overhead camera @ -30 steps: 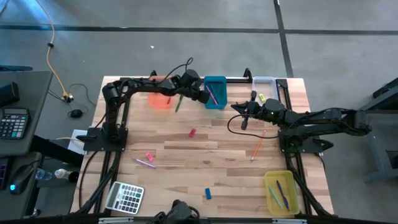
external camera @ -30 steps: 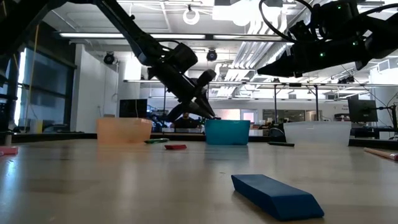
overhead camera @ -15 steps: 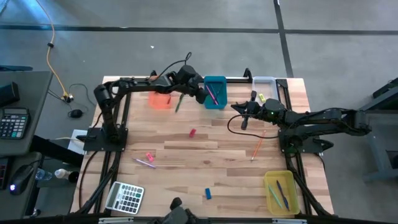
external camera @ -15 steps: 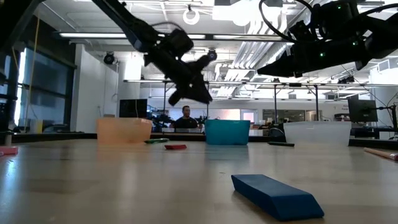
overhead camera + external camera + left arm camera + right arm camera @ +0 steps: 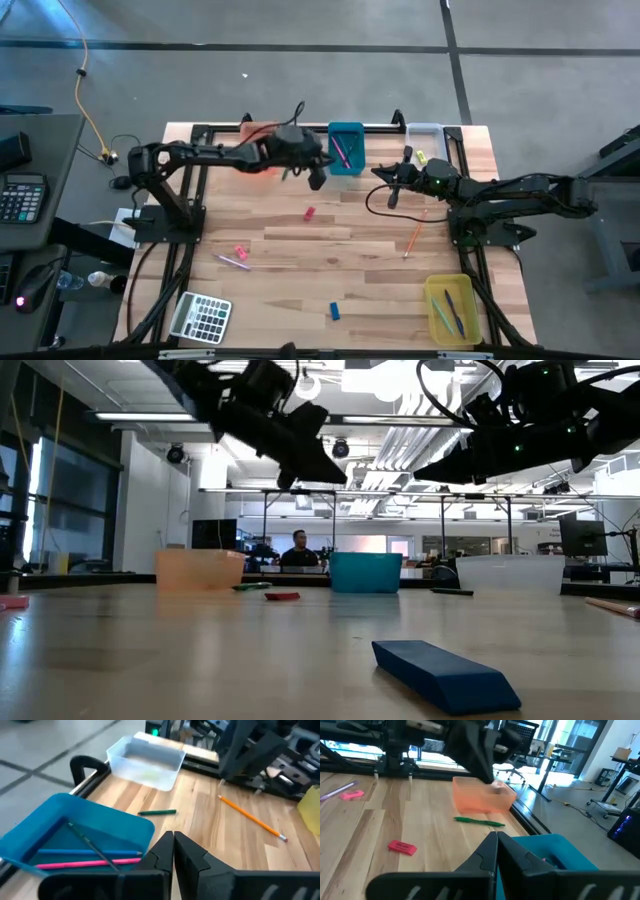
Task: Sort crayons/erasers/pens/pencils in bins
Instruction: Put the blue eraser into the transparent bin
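Two arms are seen over the counter (image 5: 300, 240); the left end effector (image 5: 316, 180), closed and empty, hovers nearest the green pencil (image 5: 286, 167) (long axis running alongside the orange bin (image 5: 256, 160)), lying just beside it

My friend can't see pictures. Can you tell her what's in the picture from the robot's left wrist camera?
A teal bin on a wooden table holds a blue pen, a pink pencil and a thin dark stick. Past it lie a green pencil, a clear bin and an orange pencil. The left gripper, shut and empty, shows at the bottom.
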